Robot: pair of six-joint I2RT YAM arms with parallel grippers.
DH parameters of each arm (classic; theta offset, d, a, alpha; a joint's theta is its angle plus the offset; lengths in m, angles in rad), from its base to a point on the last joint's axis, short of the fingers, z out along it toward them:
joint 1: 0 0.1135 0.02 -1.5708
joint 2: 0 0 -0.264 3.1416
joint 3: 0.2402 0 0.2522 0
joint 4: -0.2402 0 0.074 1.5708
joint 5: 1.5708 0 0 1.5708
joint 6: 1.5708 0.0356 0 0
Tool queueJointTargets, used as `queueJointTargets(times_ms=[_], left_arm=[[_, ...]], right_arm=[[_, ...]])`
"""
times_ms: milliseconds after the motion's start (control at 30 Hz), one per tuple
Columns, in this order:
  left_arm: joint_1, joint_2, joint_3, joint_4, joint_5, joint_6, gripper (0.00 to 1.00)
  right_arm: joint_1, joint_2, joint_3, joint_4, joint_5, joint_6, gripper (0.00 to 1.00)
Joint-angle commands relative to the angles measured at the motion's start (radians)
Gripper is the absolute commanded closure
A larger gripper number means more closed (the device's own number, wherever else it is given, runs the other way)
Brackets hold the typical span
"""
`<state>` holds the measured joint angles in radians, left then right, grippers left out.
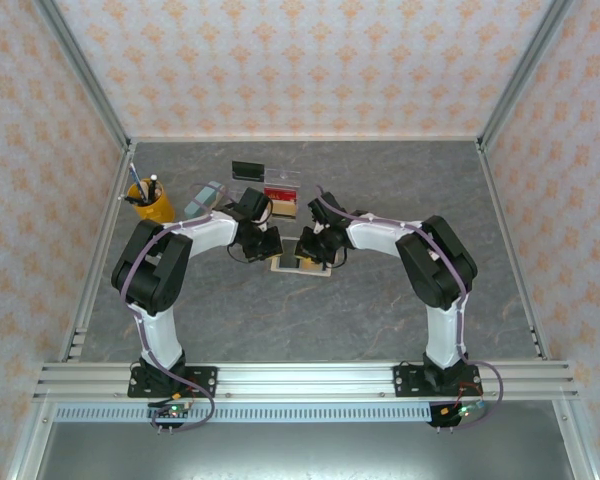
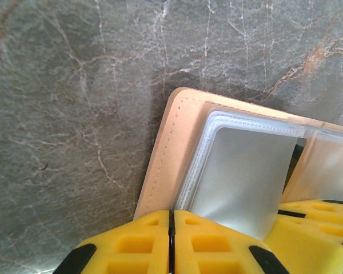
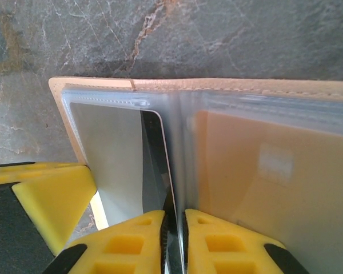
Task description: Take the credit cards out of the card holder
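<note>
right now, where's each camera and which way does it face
top external: above and behind the bases, looking down on the table; both arms, left gripper and right gripper together over the card holder.
left wrist: on that arm, looks down at the holder's tan corner; own yellow fingers shut, at the bottom.
right wrist: on that arm, looks down into the open holder; own fingers pinch a clear sleeve.
shared: both wrist views see the holder on the table.

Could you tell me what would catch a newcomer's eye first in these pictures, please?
An open tan leather-like card holder with clear plastic sleeves lies midway on the grey marbled table. The yellow left claw is shut at its edge; the yellow right claw pinches its inner leaves. A yellow cup of pens stands back left.
</note>
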<state>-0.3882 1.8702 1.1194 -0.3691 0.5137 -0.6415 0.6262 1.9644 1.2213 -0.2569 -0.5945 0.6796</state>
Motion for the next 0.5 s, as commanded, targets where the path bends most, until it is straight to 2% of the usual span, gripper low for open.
queueJointTargets(times_ms=[0, 300, 467], left_arm=[[-0.008, 0.033, -0.013, -0.007, 0.032, 0.009, 0.89], [-0.006, 0.032, -0.02, -0.001, 0.002, -0.016, 0.88], [0.007, 0.002, -0.027, -0.014, -0.051, -0.03, 0.78]], right_arm=[[0.007, 0.025, 0.012, 0.055, -0.048, -0.006, 0.84], [0.002, -0.013, -0.004, 0.052, -0.031, -0.02, 0.96], [-0.015, -0.059, -0.017, -0.035, 0.018, -0.051, 0.98]])
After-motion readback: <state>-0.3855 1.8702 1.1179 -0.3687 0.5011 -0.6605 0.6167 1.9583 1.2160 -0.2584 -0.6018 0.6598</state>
